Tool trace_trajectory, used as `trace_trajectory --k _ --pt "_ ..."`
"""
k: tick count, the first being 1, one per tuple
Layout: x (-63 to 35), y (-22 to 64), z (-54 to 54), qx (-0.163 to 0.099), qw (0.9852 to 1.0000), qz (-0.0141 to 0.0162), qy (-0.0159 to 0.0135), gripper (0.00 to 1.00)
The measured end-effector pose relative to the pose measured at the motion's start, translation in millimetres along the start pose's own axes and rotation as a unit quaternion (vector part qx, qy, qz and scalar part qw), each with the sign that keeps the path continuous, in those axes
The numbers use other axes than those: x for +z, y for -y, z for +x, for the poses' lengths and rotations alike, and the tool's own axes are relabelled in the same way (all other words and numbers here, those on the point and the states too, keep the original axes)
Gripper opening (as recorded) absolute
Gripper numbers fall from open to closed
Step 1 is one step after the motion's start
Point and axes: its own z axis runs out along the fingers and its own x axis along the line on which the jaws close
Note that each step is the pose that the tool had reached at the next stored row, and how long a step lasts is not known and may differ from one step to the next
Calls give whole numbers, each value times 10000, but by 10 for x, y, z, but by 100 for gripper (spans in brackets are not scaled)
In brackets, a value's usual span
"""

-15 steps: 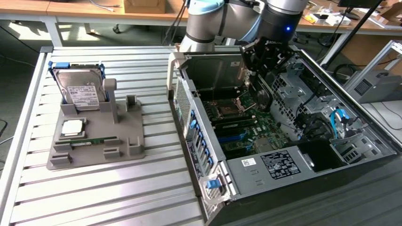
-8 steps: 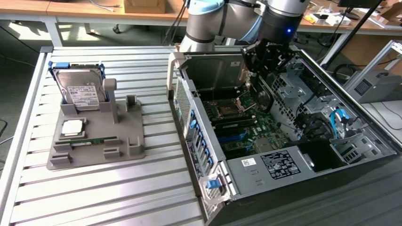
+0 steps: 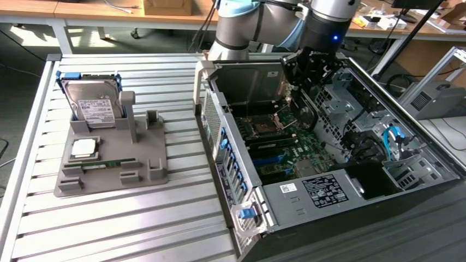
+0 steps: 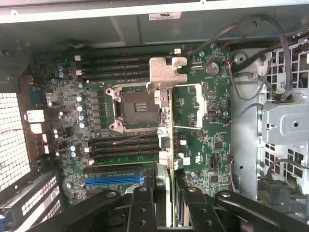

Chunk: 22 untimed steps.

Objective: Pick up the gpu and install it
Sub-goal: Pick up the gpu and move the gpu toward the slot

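Note:
In the wrist view the gpu (image 4: 170,125) is seen edge-on, a thin dark card with its silvery bracket (image 4: 166,72) at the far end. My gripper (image 4: 170,203) is shut on it, the black fingers (image 4: 141,203) on either side of the card. It hangs above the green motherboard (image 4: 203,145), beside the CPU socket (image 4: 135,106). A blue slot (image 4: 113,180) lies close to the fingers. In the exterior view my gripper (image 3: 304,95) reaches down into the open computer case (image 3: 291,196), with the gpu (image 3: 306,117) below it over the motherboard (image 3: 287,147).
On the slatted table at the exterior view's left a grey holder (image 3: 109,169) carries an upright hard drive (image 3: 93,103), a processor chip (image 3: 84,147) and a memory stick (image 3: 102,164). Inside the case a metal drive cage (image 4: 285,125) and loose cables (image 3: 393,139) crowd one side.

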Motion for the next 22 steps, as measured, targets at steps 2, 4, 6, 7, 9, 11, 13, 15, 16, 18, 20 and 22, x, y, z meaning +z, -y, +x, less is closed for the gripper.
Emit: trace_trajectory --k 2,4,6,7,9,11,13,15,16,18,20,22 --pt "20 -2 -7 0 10000 4 0 27" --pt "39 -4 -13 0 10000 8 1 27" --pt "58 -6 -18 0 10000 12 1 27" --pt "65 -7 -20 0 10000 13 1 27" --pt "92 -10 -30 0 10000 20 2 27" --pt "107 -12 -38 -1 10000 23 2 27" --pt "122 -15 -51 -1 10000 24 2 27" --pt "133 -16 -64 -1 10000 24 2 27" --pt "140 -17 -69 -1 10000 24 2 27" --pt "152 -19 -76 -1 10000 24 2 27" --pt "172 -21 -85 -1 10000 24 2 27" --pt "193 -24 -94 0 10000 24 2 27"
